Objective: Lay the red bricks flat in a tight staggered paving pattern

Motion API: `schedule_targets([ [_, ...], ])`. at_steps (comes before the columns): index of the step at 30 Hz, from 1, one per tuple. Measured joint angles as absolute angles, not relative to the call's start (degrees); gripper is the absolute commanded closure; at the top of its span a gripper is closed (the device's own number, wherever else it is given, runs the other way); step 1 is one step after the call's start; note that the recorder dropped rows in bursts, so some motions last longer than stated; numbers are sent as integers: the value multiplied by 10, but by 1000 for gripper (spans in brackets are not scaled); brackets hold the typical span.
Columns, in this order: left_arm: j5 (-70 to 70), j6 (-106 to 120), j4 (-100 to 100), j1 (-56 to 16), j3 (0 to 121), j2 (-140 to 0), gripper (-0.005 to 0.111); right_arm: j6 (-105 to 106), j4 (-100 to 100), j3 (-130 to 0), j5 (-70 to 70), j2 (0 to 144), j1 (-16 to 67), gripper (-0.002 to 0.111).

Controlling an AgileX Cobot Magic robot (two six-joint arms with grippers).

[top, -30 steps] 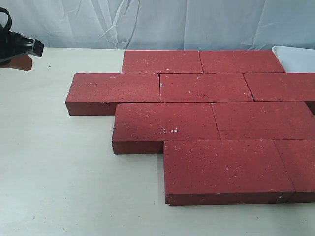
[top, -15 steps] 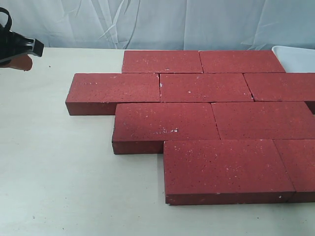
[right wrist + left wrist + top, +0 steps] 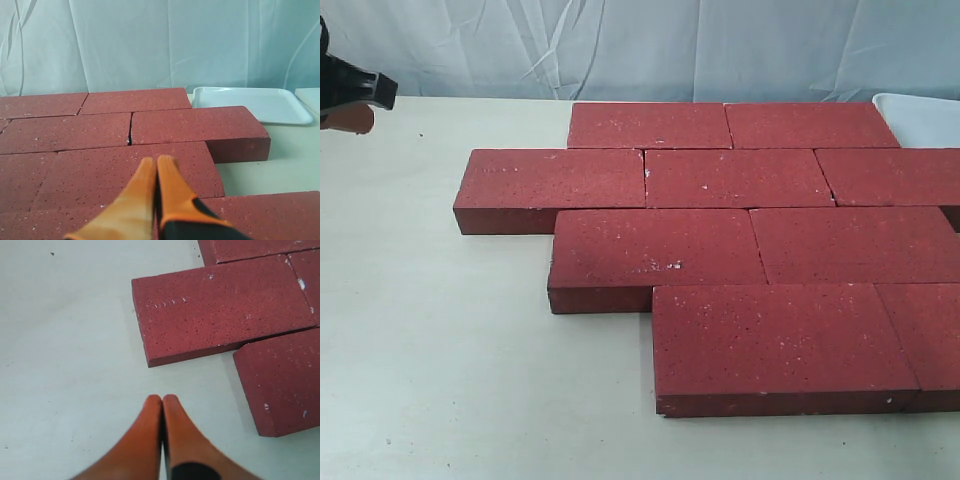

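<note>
The red bricks [image 3: 720, 240] lie flat on the worktop [image 3: 440, 350], in the middle and right, in four touching rows. Their long sides run left to right. They look heavy, hard and rough, so grab one across its short width, at the middle. The left jaws and right jaws are pressed together, holding nothing.

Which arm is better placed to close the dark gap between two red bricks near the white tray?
Right. The right gripper, shut, hovers over the dark red rectangular paver bricks just short of that gap; the left gripper hangs over the pale table far from it.
</note>
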State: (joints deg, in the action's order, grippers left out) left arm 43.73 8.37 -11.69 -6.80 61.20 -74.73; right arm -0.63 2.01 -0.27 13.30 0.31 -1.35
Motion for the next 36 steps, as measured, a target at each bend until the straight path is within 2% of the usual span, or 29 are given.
schedule_targets([
  [6,403,85,-107,-68,576,-641,107,-6,20,-3,133,3,-13,108],
  [12,326,86,-88,-68,413,-477,107,-6,20,-3,133,3,-13,108],
  [21,242,81,-82,28,182,-248,107,-6,20,-3,133,3,-13,108],
  [28,159,80,-82,41,77,-140,107,-6,20,-3,133,3,-13,108],
  [36,146,80,-82,41,3,-13,107,-6,20,-2,133,3,-13,108],
])
